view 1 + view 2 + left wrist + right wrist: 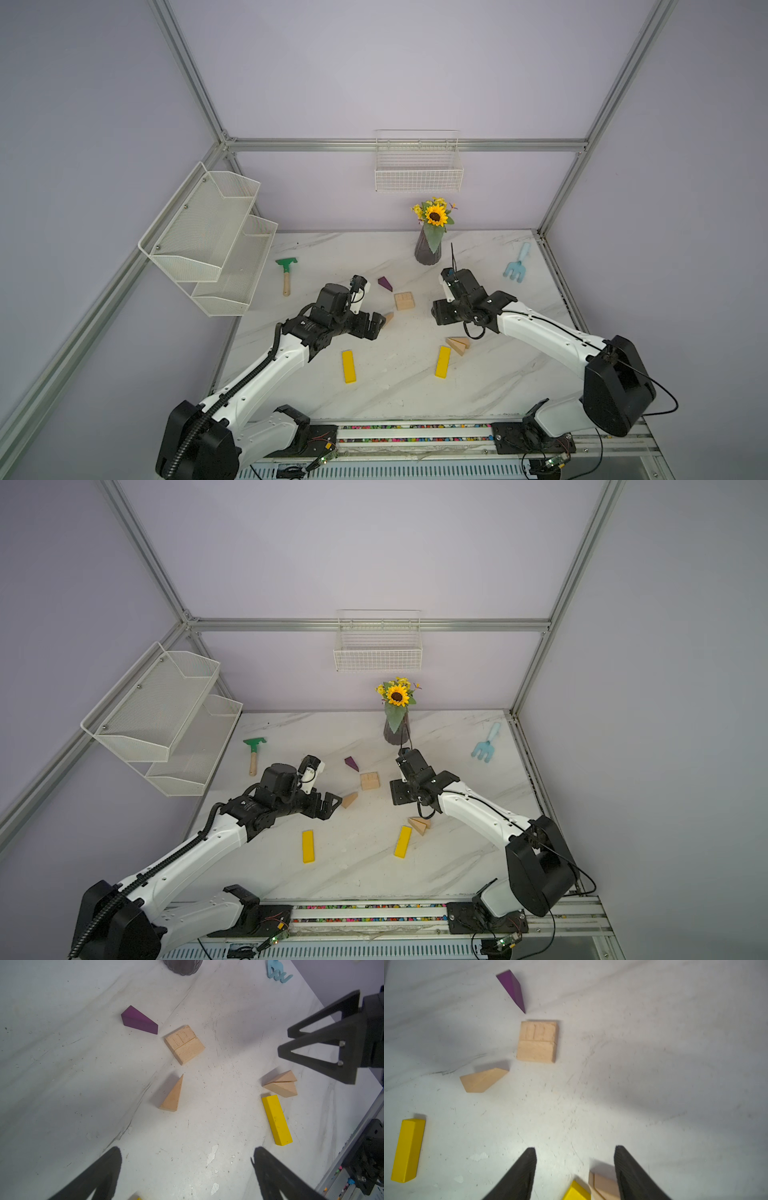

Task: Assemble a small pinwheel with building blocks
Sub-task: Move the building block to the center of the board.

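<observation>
Now the building blocks lie loose on the marble worktop [498, 374], in the middle of both top views, between and below the two tools. Two plain rectangular blocks [404, 301] sit pressed side by side as a square, about midway between the left tool [377, 323] and the right tool [441, 318]. One purple wedge [385, 284] lies just up and left of that square in the frame. Three plain wood wedges show. A single wedge [349, 799] lies just beside the left tool's tips but apart from them, and a pair of wedges [458, 345] touch each other below the right tool. Two yellow bars lie lower in the frame: the left yellow bar [348, 366] under the left tool, and the right yellow bar [442, 362] with its upper end just beside the wedge pair. The left tool's fingers [99, 1174] are spread wide over bare worktop, holding nothing. The right tool's fingers [525, 1169] stand parted, less widely, and nothing is pinched between them.
</observation>
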Controlling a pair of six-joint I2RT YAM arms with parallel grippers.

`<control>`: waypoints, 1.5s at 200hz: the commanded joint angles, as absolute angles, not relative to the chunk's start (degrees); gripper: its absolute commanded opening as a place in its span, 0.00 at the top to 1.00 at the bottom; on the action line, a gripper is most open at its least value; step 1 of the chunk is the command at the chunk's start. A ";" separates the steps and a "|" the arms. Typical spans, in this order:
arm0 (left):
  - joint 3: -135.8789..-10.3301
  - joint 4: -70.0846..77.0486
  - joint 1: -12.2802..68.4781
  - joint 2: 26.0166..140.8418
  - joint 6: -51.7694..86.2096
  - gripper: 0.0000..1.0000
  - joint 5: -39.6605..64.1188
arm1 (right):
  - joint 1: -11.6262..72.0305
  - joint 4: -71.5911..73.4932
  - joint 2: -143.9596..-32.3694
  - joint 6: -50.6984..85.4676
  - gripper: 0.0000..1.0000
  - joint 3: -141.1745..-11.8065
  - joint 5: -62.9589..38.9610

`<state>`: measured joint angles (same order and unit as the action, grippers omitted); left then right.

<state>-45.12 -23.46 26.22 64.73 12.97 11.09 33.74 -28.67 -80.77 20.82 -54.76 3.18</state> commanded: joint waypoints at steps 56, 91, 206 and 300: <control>-47.83 -20.71 26.69 67.22 14.41 0.00 13.34 | 31.99 -35.92 -66.92 38.98 0.37 -42.33 4.63; -47.32 -20.24 27.08 67.45 14.63 0.00 13.47 | 31.72 -37.60 -62.74 42.65 0.40 -37.84 4.83; -46.77 -19.86 27.33 67.53 15.03 0.00 13.82 | 31.57 -38.62 -69.91 45.09 0.59 -38.10 7.71; -47.12 -19.75 27.33 68.40 14.76 0.00 13.96 | 29.41 -30.90 -80.28 39.29 0.60 -40.20 8.35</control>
